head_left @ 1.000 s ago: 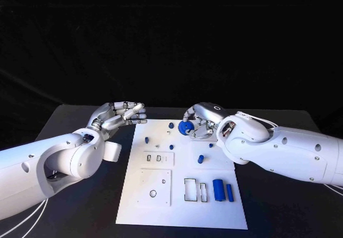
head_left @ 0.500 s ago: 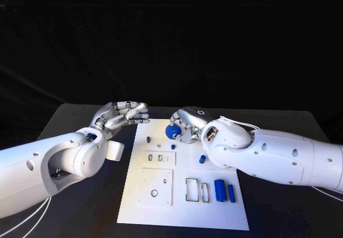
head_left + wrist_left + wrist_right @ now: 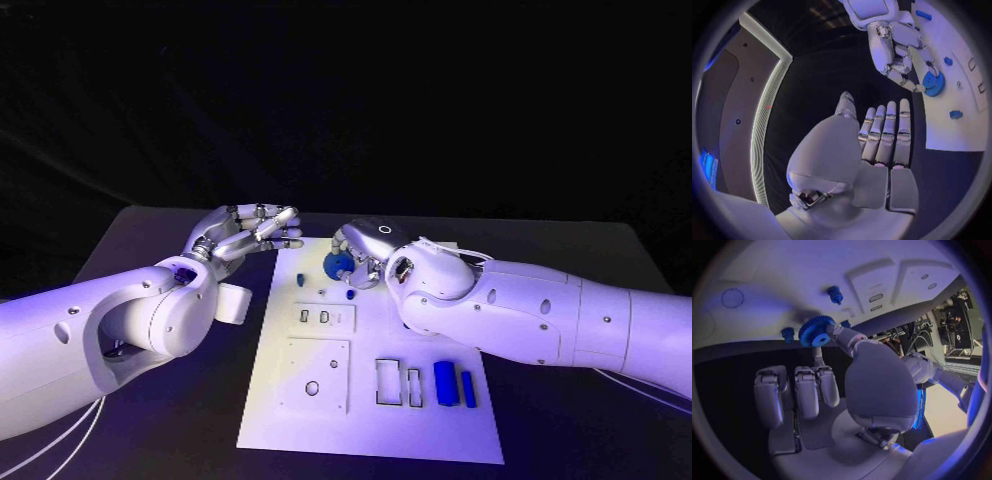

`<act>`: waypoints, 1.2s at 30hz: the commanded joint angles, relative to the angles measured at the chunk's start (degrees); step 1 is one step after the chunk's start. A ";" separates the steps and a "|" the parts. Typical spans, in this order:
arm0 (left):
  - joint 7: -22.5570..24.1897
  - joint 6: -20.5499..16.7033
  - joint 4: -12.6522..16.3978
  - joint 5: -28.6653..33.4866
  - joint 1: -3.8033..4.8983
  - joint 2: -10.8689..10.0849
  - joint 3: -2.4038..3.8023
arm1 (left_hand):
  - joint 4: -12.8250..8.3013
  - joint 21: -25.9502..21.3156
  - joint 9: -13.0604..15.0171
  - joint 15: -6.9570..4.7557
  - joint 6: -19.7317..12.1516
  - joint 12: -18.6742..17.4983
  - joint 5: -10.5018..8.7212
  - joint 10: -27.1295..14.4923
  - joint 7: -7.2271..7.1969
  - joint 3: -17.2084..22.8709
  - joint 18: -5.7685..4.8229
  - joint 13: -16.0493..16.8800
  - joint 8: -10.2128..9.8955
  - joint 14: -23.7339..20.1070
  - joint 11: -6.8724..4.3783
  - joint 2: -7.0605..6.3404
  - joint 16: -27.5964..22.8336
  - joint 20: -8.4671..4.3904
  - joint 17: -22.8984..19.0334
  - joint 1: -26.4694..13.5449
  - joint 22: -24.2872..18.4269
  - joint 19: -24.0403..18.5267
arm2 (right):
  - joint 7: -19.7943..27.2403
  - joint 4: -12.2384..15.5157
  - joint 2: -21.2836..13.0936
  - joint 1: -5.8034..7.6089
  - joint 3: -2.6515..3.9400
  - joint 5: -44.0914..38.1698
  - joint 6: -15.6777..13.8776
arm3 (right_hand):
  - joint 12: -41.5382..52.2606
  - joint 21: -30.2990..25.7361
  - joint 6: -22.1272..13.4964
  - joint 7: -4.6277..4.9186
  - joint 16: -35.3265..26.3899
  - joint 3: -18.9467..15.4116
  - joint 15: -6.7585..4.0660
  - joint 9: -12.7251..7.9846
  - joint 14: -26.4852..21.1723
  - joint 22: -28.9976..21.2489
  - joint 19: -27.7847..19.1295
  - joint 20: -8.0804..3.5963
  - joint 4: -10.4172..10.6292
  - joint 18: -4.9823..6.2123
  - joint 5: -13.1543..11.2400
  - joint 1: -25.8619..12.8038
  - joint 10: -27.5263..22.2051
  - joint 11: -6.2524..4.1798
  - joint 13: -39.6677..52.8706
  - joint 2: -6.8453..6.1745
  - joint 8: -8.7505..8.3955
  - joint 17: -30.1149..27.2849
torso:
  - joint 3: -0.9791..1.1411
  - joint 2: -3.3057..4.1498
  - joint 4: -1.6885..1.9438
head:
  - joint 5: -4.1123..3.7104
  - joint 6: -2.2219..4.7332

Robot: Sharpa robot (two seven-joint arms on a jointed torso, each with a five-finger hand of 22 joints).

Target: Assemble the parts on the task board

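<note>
Right hand pinches blue gear by its toothed rim over task board at 12 o'clock; looks light, rigid, slippery plastic, so keep rim grip; left hand empty, fingers together

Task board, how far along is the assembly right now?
Early to midway, by the look of it. On the task board, a few small blue pegs already stand near its far end. In hand: the right hand holds a blue gear just above the board's far end. The left hand hovers beside the board, holding nothing. Left: two blue bars lie loose near the rectangular slots, which look unfilled.
</note>
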 commanded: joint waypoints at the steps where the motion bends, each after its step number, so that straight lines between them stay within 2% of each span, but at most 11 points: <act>1: 0.32 1.08 0.03 0.15 0.10 0.22 0.05 | -0.01 -0.07 0.06 0.02 -0.45 -0.08 -0.23 -0.32 0.14 -0.30 0.51 0.01 -0.25 -0.39 0.03 0.48 -0.31 0.12 0.07 -0.11 -0.08 -0.27 | 0.42 -1.01 0.54 -0.13 -0.04 -2.23 0.19 | 0.08 0.17 2.39 -2.22 0.24 0.28 -0.52 0.67 6.06 14.95 5.87 -0.56 0.15 -0.70 0.19 -0.26 1.97 -0.43 10.35 0.08 0.35 15.09 | -0.14 0.11 0.15 | -0.01 0.06; 4: 0.29 1.12 -0.08 0.22 0.10 0.30 0.05 | -0.01 -0.07 0.06 0.02 -0.45 -0.08 -0.23 -0.32 0.14 -0.30 0.51 0.01 -0.25 -0.39 0.03 0.48 -0.31 0.12 0.07 -0.11 -0.08 -0.27 | 0.80 -1.91 0.97 -0.23 -0.07 -2.73 0.07 | 0.07 0.15 2.30 -2.20 0.24 0.27 -0.51 0.63 6.06 14.94 5.86 -0.58 0.18 -0.70 0.48 -0.45 1.97 -0.41 10.35 -0.09 0.24 15.09 | -0.07 0.14 0.22 | 0.05 -0.07; 9: 0.24 1.19 -0.15 0.30 0.10 0.30 0.05 | -0.01 -0.07 0.06 0.02 -0.45 -0.08 -0.23 -0.32 0.14 -0.30 0.51 0.01 -0.25 -0.39 0.03 0.48 -0.31 0.12 0.07 -0.11 -0.08 -0.27 | 0.65 -2.80 1.18 -0.31 -0.09 -3.59 -0.01 | 0.05 0.16 2.30 -2.20 0.24 0.27 -0.51 0.62 6.06 14.95 5.86 -0.58 0.18 -0.70 0.53 -0.46 1.95 -0.42 10.33 -0.10 0.23 15.09 | -0.10 0.11 0.33 | 0.00 -0.21; 14: 0.21 1.20 -0.18 0.33 0.10 0.22 0.05 | -0.01 -0.07 0.06 0.02 -0.45 -0.08 -0.23 -0.32 0.14 -0.30 0.51 0.01 -0.25 -0.39 0.03 0.48 -0.31 0.12 0.07 -0.11 -0.08 -0.27 | 0.24 -3.13 1.09 -0.33 -0.10 -4.26 0.03 | 0.05 0.19 2.33 -2.21 0.24 0.31 -0.52 0.62 6.06 14.97 5.88 -0.59 0.17 -0.71 0.68 -0.48 1.96 -0.42 10.34 -0.10 0.22 15.09 | -0.08 0.02 0.18 | 0.12 -0.28; 25: 0.08 1.21 -0.20 0.34 0.10 0.11 0.05 | -0.01 -0.07 0.06 0.02 -0.45 -0.08 -0.23 -0.32 0.14 -0.30 0.51 0.01 -0.25 -0.39 0.03 0.48 -0.31 0.12 0.07 -0.11 -0.08 -0.27 | 0.25 -2.39 0.18 -0.36 -0.11 -4.55 1.40 | 0.22 0.31 2.44 -2.23 0.24 0.27 -0.53 0.63 6.06 15.09 5.99 -0.61 0.18 -0.75 0.75 -0.62 2.11 -0.42 10.51 -0.24 0.23 15.09 | -0.04 -0.01 0.13 | 0.28 -0.62; 36: -0.01 1.25 -0.25 0.34 0.10 0.02 0.05 | 0.01 -0.10 0.12 0.05 -0.47 -0.07 -0.24 -0.35 0.15 -0.45 0.49 0.02 -0.26 -0.50 0.04 0.57 -0.40 0.14 0.15 -0.10 -0.11 -0.35 | 0.07 -1.50 -0.84 -0.59 -0.11 -4.60 0.61 | 0.20 0.31 2.55 -2.25 0.24 0.23 -0.53 0.64 6.06 15.09 5.99 -0.62 0.23 -0.75 0.77 -0.74 2.10 -0.44 10.50 -0.28 0.26 15.09 | -0.01 0.00 0.06 | 0.37 -0.70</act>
